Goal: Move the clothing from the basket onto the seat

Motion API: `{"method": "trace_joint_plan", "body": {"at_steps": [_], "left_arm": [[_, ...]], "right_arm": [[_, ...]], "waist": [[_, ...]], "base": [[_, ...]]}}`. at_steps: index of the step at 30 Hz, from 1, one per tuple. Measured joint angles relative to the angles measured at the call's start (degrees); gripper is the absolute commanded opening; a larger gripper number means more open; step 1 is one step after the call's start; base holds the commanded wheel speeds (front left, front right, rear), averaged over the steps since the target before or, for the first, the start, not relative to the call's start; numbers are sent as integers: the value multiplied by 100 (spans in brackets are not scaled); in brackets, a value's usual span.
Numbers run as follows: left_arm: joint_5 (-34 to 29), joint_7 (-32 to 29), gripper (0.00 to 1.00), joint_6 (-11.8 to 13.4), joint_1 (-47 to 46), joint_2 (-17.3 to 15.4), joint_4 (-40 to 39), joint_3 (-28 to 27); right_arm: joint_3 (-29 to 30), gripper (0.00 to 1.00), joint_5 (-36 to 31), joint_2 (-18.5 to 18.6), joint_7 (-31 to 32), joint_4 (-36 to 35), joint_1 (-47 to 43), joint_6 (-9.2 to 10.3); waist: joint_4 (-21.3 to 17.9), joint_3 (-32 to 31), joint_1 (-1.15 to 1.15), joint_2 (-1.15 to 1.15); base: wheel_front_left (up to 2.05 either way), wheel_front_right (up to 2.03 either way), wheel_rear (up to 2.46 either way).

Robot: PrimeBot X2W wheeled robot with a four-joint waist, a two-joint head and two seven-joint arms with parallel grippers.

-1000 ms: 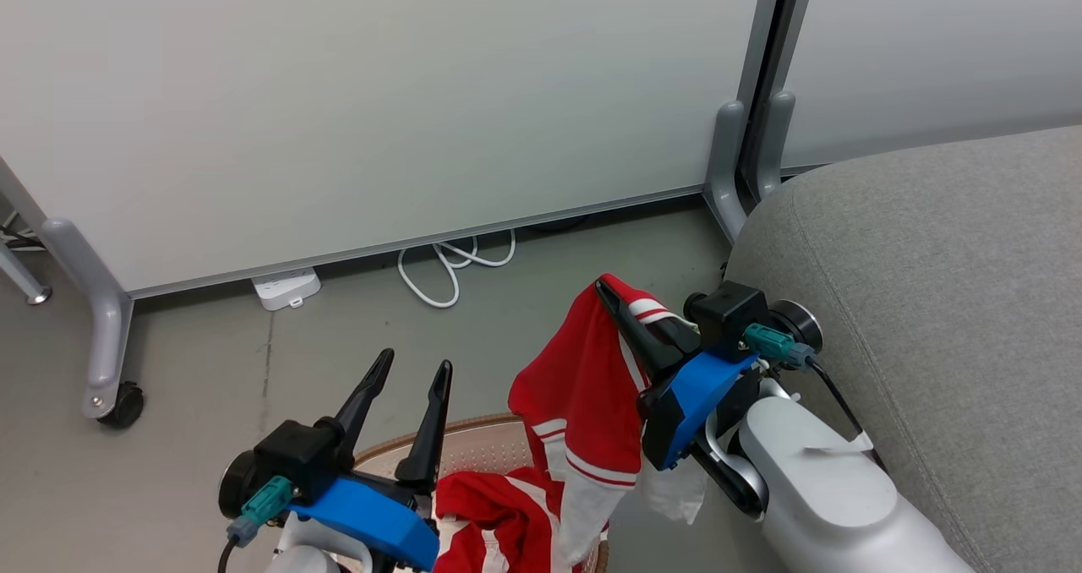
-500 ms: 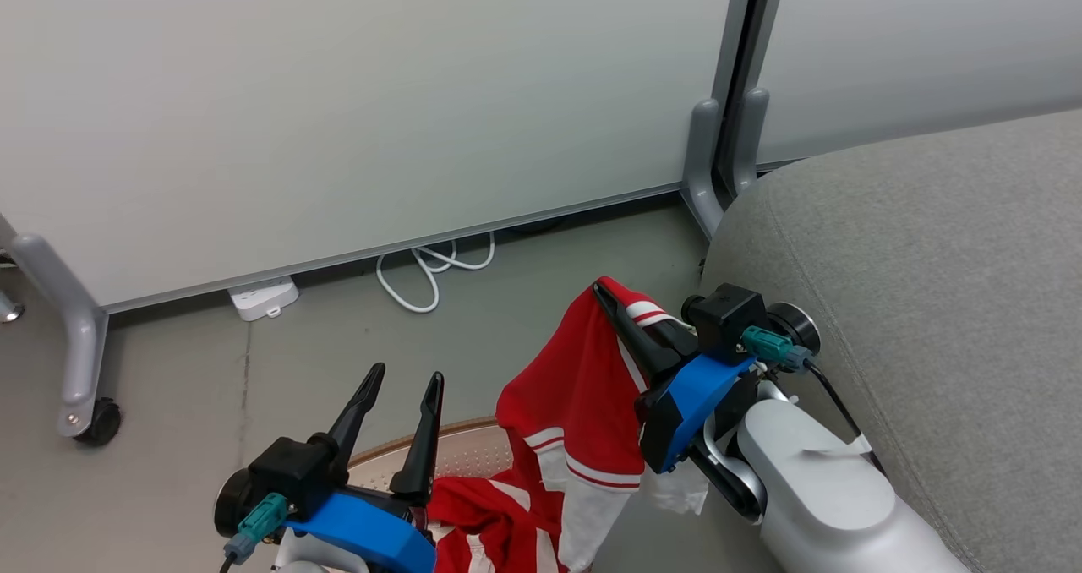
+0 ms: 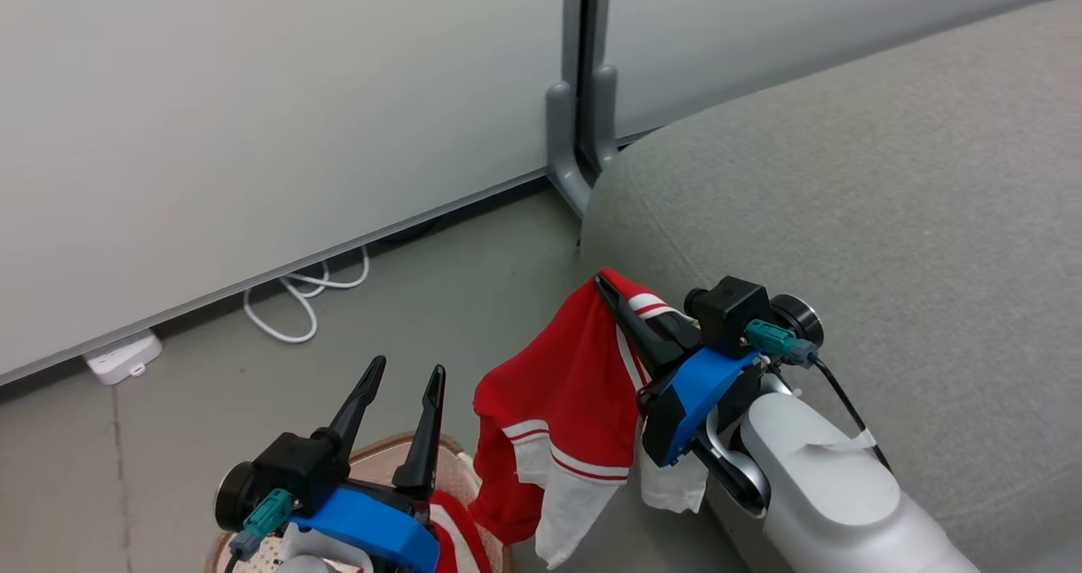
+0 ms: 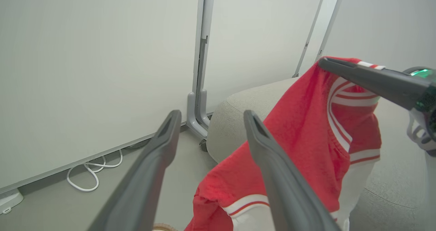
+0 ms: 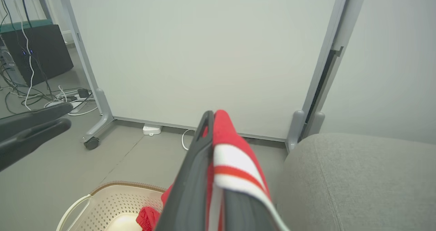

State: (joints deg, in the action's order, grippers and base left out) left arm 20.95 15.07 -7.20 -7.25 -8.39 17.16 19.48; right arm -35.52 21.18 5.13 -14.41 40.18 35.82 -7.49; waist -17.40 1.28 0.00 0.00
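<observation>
Grey seat (image 3: 888, 176), right gripper (image 3: 605, 289) aloft with clothing (image 3: 558, 387)

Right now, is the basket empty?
Not empty: red clothing lies in the basket, seen from the right wrist. The other garment hangs from the shut right gripper.

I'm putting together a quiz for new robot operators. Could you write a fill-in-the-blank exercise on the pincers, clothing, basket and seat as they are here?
1. The right pincer is ___ on a red, white-striped garment.
2. The left pincer stands ___, holding nothing.
3. The seat beside the hanging garment is ___ in colour.
4. The cream basket has a ___ rim.

Missing words: shut; open; grey; brown.
</observation>
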Motion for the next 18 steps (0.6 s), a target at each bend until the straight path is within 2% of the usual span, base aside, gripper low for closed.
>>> {"method": "trace_joint_plan", "body": {"at_steps": [11,18], "left_arm": [[-36,0,100,-1,-188,-29,36,124],[41,0,100,-1,-539,-131,191,475]], "right_arm": [[175,0,-66,34,2,-34,3,0],[578,0,-193,92,-25,-153,-121,0]], "waist": [[-1099,202,0,0],[-1348,504,0,0]], "base": [[0,0,0],[0,0,0]]}}
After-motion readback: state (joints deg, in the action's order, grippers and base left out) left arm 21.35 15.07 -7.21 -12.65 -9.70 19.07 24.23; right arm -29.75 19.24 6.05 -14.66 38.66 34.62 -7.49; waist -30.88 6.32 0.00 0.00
